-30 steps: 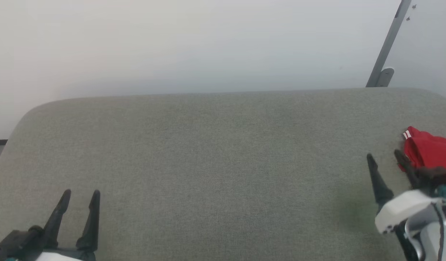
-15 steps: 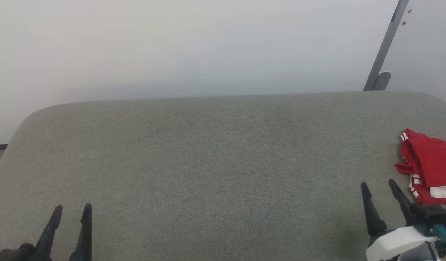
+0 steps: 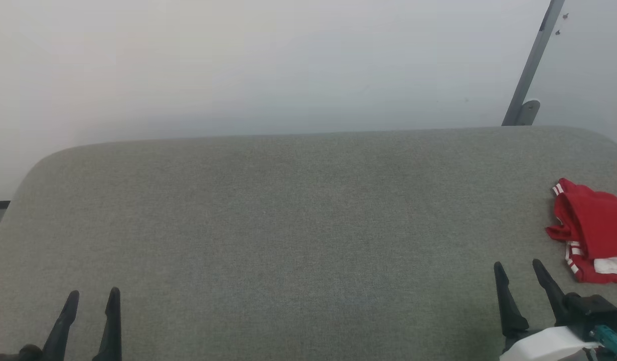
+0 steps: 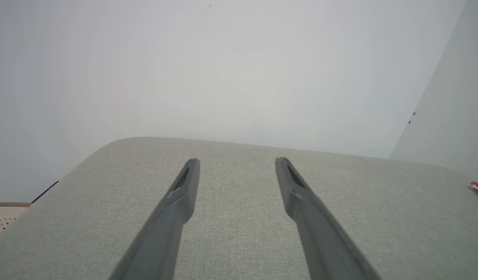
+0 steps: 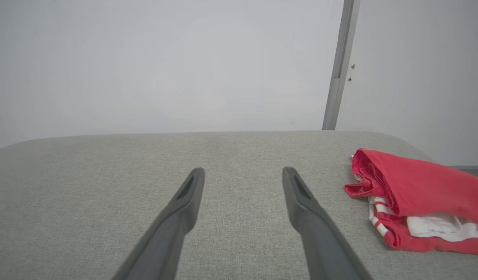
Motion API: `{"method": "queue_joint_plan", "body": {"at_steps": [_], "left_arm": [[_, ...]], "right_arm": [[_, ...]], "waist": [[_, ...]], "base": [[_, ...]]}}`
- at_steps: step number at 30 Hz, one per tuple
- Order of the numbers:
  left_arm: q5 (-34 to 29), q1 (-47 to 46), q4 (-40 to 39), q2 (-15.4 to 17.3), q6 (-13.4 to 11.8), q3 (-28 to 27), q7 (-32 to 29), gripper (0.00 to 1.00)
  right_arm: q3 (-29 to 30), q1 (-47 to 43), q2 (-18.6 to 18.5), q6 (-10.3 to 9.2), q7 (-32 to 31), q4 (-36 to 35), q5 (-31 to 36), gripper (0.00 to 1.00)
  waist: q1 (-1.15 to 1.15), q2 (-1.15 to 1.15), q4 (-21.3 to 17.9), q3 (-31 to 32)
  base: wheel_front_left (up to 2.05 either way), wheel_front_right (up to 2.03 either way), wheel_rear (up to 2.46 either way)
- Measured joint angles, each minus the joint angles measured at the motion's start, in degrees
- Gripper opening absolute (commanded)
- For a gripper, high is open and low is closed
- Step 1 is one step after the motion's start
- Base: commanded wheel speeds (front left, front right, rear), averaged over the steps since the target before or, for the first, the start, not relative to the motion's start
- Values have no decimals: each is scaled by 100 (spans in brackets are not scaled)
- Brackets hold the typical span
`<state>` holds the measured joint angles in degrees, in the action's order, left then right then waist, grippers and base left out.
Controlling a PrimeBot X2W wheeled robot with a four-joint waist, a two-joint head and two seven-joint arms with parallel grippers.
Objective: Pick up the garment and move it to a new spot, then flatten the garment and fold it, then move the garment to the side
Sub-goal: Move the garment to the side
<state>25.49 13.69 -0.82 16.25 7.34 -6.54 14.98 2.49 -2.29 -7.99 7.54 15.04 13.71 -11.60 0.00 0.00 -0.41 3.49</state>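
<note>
1. Head view: the garment point(image 3: 592, 228) lies bunched on the right end of the table point(image 3: 288, 225), with its right side cut off by the frame. My right gripper point(image 3: 517, 263) hovers over the table's near right corner. Its two fingers are apart with nothing between them, near the garment's near left corner but not touching it. My left gripper point(image 3: 95, 292) is at the table's near left corner, also spread and empty, well apart from the garment.

2. Left wrist view: my fingers point(image 4: 184, 194) stand parted with only grey table cloth between them. A sliver of red shows at the table's right end.

3. Right wrist view: both fingers are spread and hold nothing. The garment sits on the table's right end, apart from my right-hand finger. A red layer is draped over a white one, and striped trim point(image 5: 379, 219) runs along its near left side. A grey post point(image 5: 340, 66) rises behind the table's far edge.

4. Handling, as I judge it:
   - The garment looks light, soft and limp, so it should sag and unfold once lifted, and the layers may slide apart.
   - It is not fragile, and on this cloth-covered table it should drag rather than slip.
   - I would take hold at the raised red fold on its left side, or at the trimmed hem, pinching through all the layers.
   - A shallow grip would likely catch only the top layer.
</note>
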Motion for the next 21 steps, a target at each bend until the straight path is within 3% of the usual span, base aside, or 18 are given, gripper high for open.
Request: {"method": "queue_joint_plan", "body": {"at_steps": [21], "left_arm": [[-11,25,-20,-35,0,-56,0,100]], "right_arm": [[-38,-16,74,0,0,-42,45,100]], "waist": [[0,0,-17,25]], "base": [[0,0,0]]}}
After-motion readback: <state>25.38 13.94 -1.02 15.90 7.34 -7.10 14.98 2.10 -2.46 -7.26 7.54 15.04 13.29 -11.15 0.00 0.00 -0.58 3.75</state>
